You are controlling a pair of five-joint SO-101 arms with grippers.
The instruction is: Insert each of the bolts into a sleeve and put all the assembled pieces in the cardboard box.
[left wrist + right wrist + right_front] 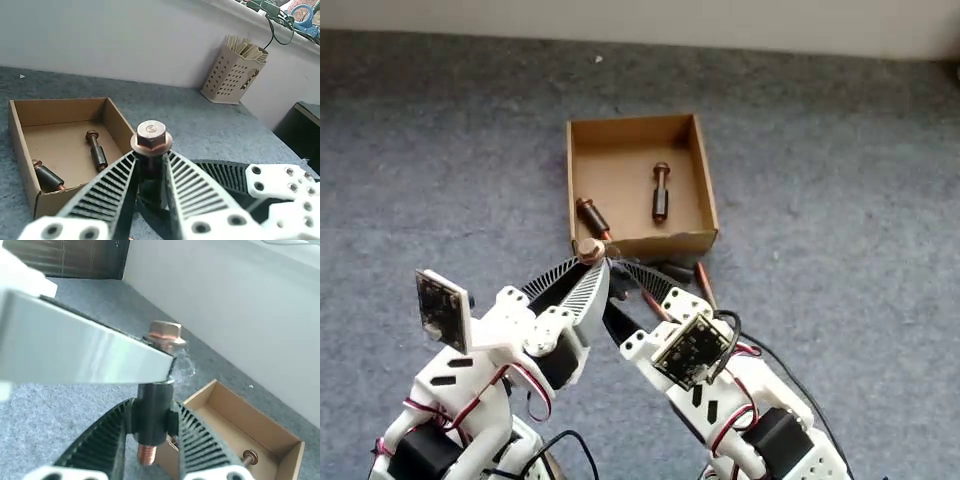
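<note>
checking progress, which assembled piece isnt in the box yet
The piece held upright by the left gripper and right gripper, outside the cardboard box; the other two lie inside.

Open carpet (840, 180) either side of the cardboard box (706, 190); two assembled pieces (660, 192) inside.

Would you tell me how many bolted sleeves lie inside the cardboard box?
2: one copper-bolted black sleeve mid-floor in the brown cardboard box, a second sleeve by its left wall.
</note>
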